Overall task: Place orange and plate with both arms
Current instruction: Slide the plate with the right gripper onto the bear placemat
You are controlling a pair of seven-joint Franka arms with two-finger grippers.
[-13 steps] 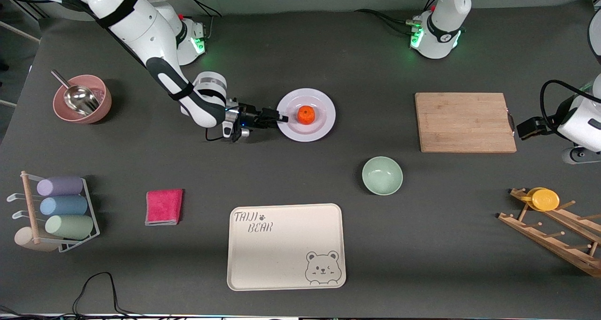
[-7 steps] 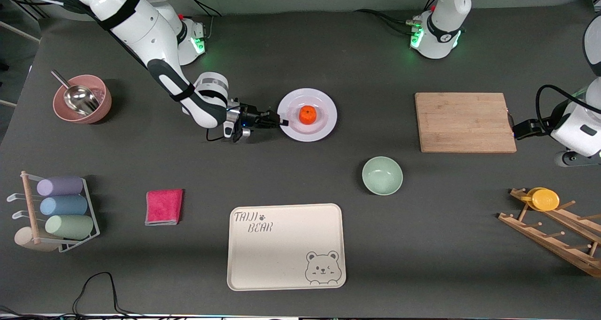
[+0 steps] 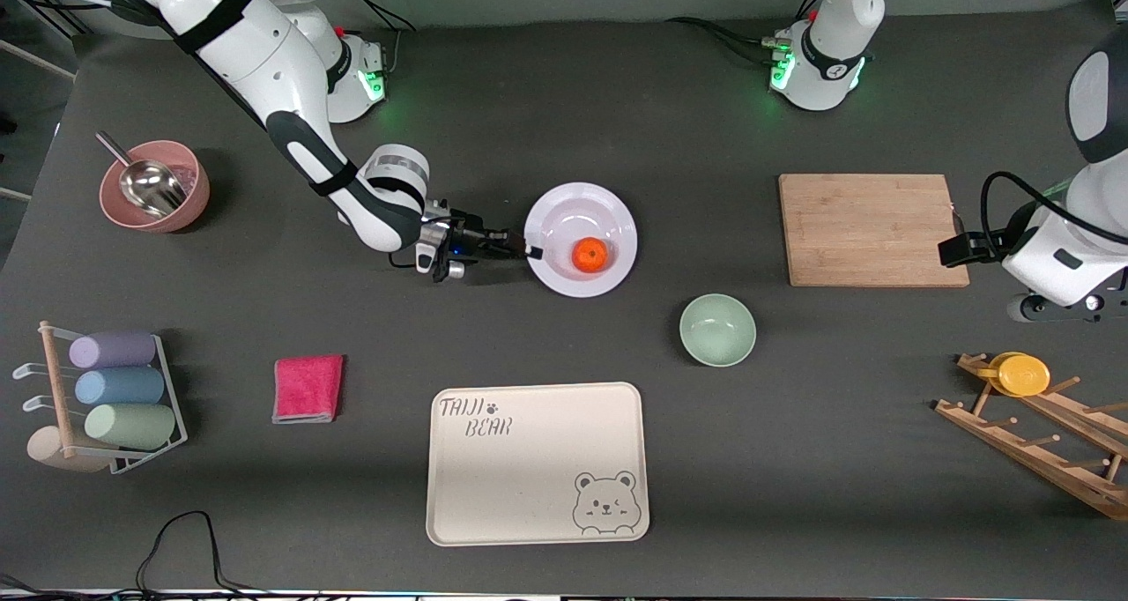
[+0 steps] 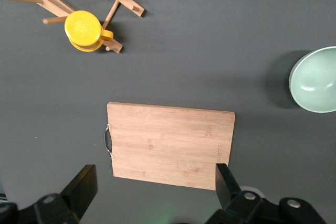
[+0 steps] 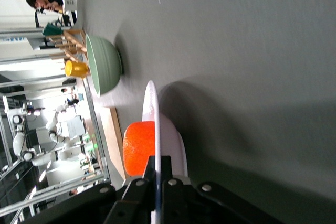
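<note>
The pale plate (image 3: 573,213) hangs just above the table mid-way along it, with a shadow under it in the right wrist view. My right gripper (image 3: 529,250) is shut on the plate's rim (image 5: 151,124), one finger above and one below. The orange (image 3: 589,254) lies in the plate, off its centre, on the side toward the front camera; the right wrist view shows the orange (image 5: 139,148) close to my right gripper (image 5: 157,169). My left gripper (image 3: 956,250) is up over the handle end of the wooden cutting board (image 3: 872,229), and the left gripper (image 4: 155,182) is open and holds nothing.
A mint-green bowl (image 3: 717,329) stands nearer the front camera than the plate. The beige bear tray (image 3: 538,463) lies nearer still. A pink cloth (image 3: 307,388), a cup rack (image 3: 106,398), a pink bowl with a scoop (image 3: 154,187) and a wooden rack with a yellow cup (image 3: 1022,374) stand around.
My right gripper has shut on the plate's rim and carried the plate toward the front camera. The orange has rolled off the plate's centre. The left arm has shifted.
</note>
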